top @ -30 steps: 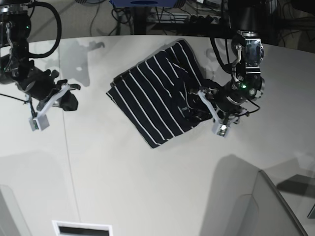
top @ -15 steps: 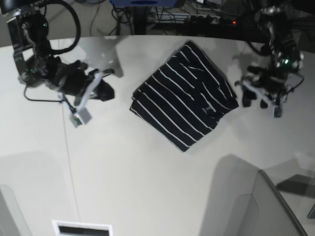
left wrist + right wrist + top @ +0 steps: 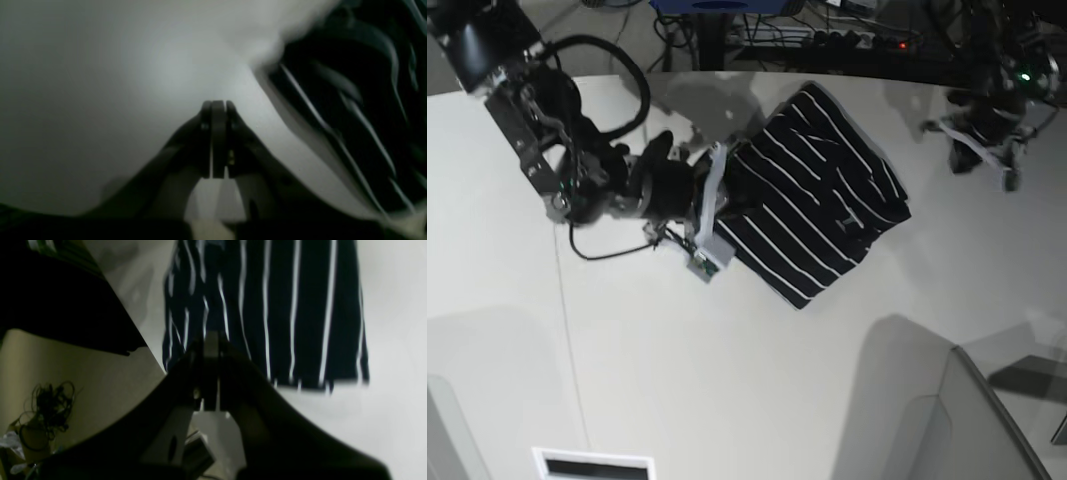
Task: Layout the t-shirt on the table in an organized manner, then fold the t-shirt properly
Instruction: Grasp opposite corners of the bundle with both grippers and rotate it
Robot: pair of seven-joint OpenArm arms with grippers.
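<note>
Risk lies with the clenched, empty right gripper (image 3: 710, 205) hovering well above the t-shirt's (image 3: 822, 200) edge: pushing could rumple the fold, while the left gripper (image 3: 982, 152), closed empty, hangs well clear.

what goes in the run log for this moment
t-shirt: folded on table | right gripper: shut, well above its edge | left gripper: shut, clear

Both wrist views are dim and blurred, the shirt's (image 3: 267, 313) stripes smeared. The base view is brighter, with soft arm shadows on the table (image 3: 757, 380).
</note>
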